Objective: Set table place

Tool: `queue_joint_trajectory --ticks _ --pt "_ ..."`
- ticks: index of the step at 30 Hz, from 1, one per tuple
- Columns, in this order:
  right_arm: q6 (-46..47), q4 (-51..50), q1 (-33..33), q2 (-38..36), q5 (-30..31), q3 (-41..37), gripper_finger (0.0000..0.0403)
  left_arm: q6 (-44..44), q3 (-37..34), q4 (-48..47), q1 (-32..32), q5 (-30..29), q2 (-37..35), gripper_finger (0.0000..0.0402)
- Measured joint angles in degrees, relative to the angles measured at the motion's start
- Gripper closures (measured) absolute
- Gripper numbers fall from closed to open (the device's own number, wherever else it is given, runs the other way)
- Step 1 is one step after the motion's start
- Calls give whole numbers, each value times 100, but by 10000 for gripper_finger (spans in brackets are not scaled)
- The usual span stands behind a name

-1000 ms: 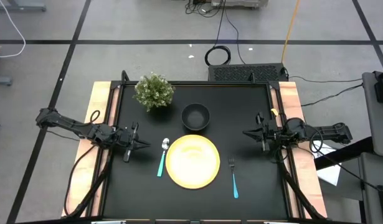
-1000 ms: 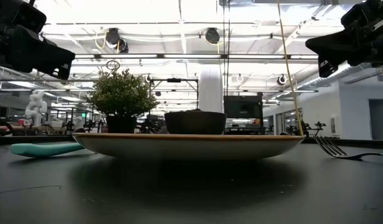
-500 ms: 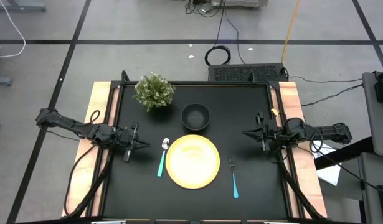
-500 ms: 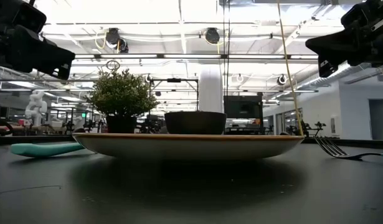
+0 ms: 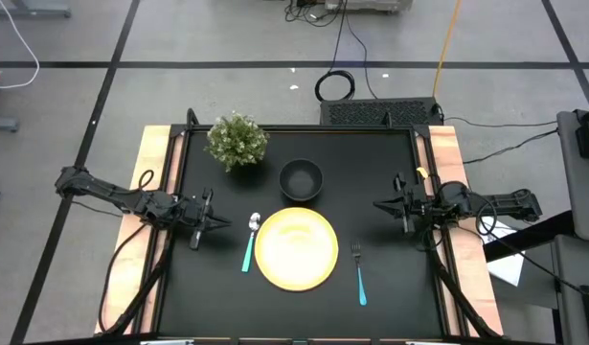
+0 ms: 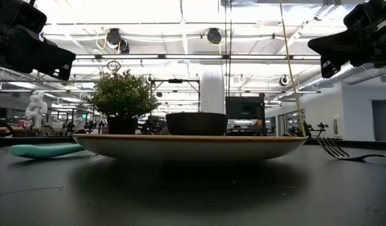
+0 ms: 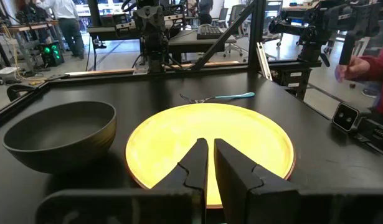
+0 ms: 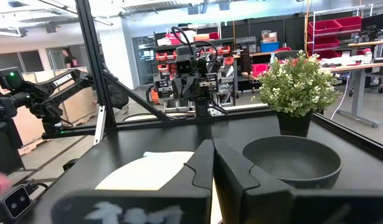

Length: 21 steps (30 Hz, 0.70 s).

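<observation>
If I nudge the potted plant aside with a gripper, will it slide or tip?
The potted plant looks top-heavy: a bushy crown wider than its small dark pot, so a push high up would probably tip it. A low push on the pot should slide it across the smooth table. It probably weighs little.

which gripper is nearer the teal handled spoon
Left. The left gripper hovers just beside the teal-handled metal spoon, on its outer side. The right gripper sits across the round yellow plate, beyond the fork.
</observation>
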Motion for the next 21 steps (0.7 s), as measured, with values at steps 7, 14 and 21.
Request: queue_joint_trajectory --ticks 7,14,21 --pt "0 0 1 -1 0 0 403 0 0 0 0 0 -2 371" --pt "0 0 1 0 0 0 403 254 0 89 0 -4 -2 371" --pt "0 0 0 1 0 0 403 138 0 92 1 -7 -2 371"
